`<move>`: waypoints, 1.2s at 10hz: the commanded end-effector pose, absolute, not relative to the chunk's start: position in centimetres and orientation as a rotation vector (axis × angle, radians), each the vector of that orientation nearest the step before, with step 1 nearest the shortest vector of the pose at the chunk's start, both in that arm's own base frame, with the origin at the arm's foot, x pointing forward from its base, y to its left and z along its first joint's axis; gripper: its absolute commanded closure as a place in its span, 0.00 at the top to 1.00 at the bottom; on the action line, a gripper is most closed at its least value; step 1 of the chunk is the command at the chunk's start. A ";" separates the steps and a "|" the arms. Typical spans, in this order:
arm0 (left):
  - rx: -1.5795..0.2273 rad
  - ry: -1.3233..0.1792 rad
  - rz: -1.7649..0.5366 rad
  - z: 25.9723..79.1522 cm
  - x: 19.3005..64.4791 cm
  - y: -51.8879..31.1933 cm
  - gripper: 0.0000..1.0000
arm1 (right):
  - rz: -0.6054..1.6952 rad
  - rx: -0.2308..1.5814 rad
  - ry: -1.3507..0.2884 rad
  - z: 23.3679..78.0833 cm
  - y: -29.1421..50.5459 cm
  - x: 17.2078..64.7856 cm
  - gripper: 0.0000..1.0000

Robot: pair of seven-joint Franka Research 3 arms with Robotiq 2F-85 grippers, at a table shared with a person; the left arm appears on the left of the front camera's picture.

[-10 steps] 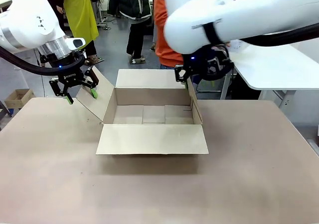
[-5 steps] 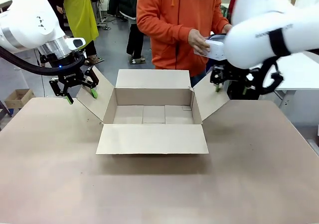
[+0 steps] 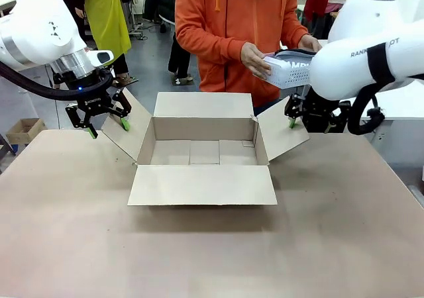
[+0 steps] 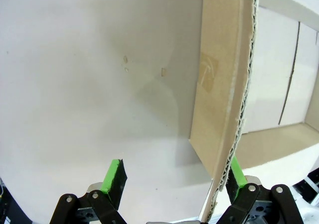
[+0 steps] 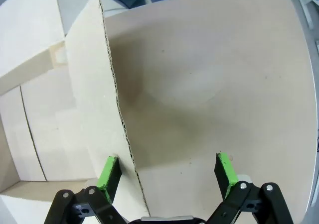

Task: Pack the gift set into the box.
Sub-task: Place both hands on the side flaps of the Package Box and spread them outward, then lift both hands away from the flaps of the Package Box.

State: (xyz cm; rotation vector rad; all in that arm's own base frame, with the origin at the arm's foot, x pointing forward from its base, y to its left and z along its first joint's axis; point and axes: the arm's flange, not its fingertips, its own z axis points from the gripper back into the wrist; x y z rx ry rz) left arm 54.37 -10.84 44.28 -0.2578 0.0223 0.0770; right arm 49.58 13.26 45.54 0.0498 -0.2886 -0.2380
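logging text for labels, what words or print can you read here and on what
"RANK" and "OT": cut-off letters on the right arm, on its white shell.
"MP": cut-off white letters on the dark pouch in the tray the person holds.
Small white print on the left gripper: too small to read.
No print seen on the box.

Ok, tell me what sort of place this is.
Probably a robotics lab or workshop: the left gripper and right gripper straddle flaps of a box on a work table, a person holds a tray, and bare grey floor lies behind.
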 end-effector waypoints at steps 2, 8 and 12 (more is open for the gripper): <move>-0.240 0.014 0.086 44.4 54.2 -10.9 1.00 | -0.264 0.016 -0.295 45.9 13.3 49.8 1.00; -0.240 0.014 0.086 44.4 54.2 -10.9 1.00 | -0.264 0.016 -0.295 45.9 13.3 49.8 1.00; -0.240 0.014 0.086 44.4 54.2 -10.9 1.00 | -0.264 0.016 -0.295 45.9 13.3 49.8 1.00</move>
